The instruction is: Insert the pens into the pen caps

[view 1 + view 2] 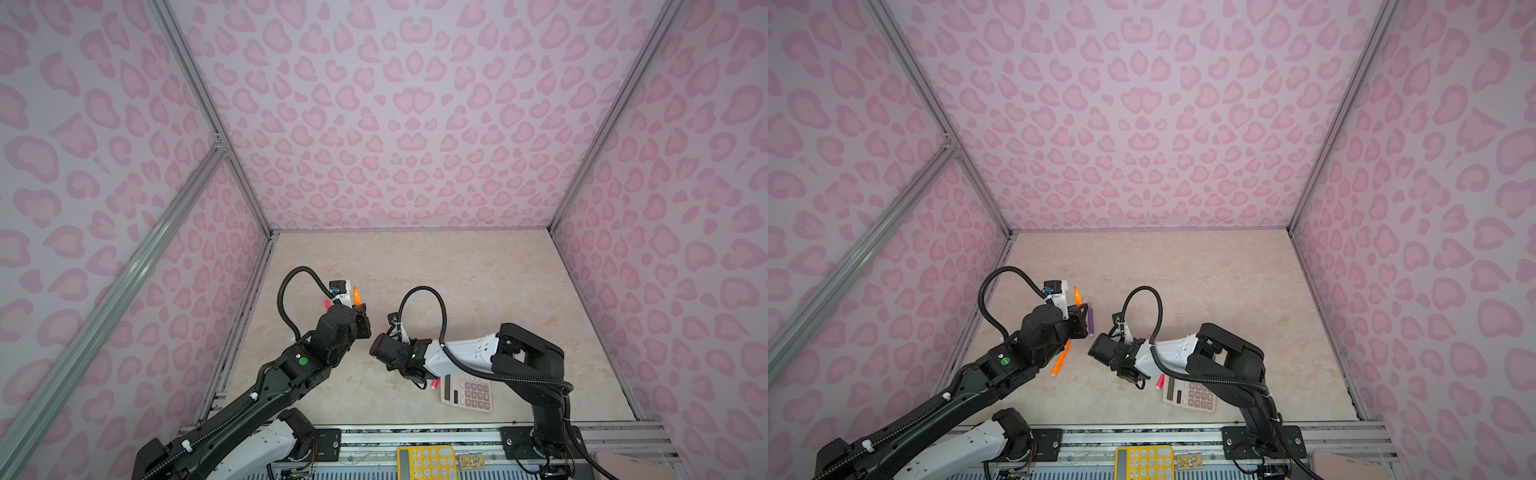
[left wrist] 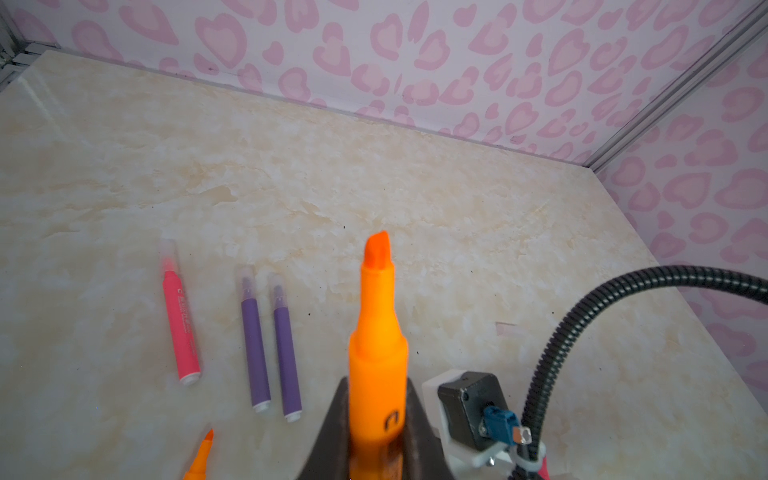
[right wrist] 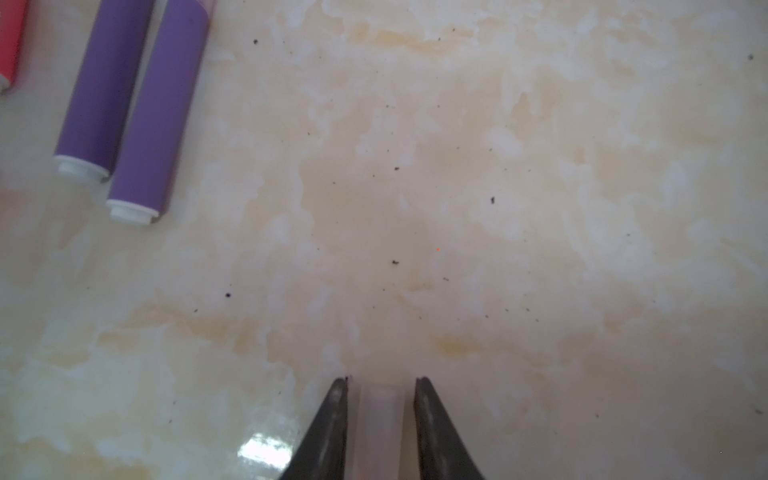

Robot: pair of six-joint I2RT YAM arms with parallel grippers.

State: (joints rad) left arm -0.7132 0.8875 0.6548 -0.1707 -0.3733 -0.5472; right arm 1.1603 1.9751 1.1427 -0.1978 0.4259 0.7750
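My left gripper [image 2: 376, 395] is shut on an orange pen [image 2: 376, 332] that stands upright with its chisel tip bare; the pen also shows in both top views [image 1: 356, 296] [image 1: 1077, 296]. On the table beside it lie a pink-red pen [image 2: 180, 324] and two purple pens [image 2: 254, 340] [image 2: 286, 353], each wearing a clear cap. A second orange pen [image 1: 1061, 358] lies uncapped under the left arm. My right gripper [image 3: 380, 380] is low over the table. Its jaws stand either side of a clear pen cap [image 3: 380, 428] with slim gaps. Another pink-red pen [image 1: 1159, 381] pokes out beside the right wrist.
A pink calculator [image 1: 467, 392] lies under the right forearm near the front. A yellow calculator [image 1: 426, 461] and a small circuit board [image 1: 469, 460] sit on the front rail. Pink patterned walls [image 1: 415, 124] close in the beige table [image 1: 478, 270] on three sides.
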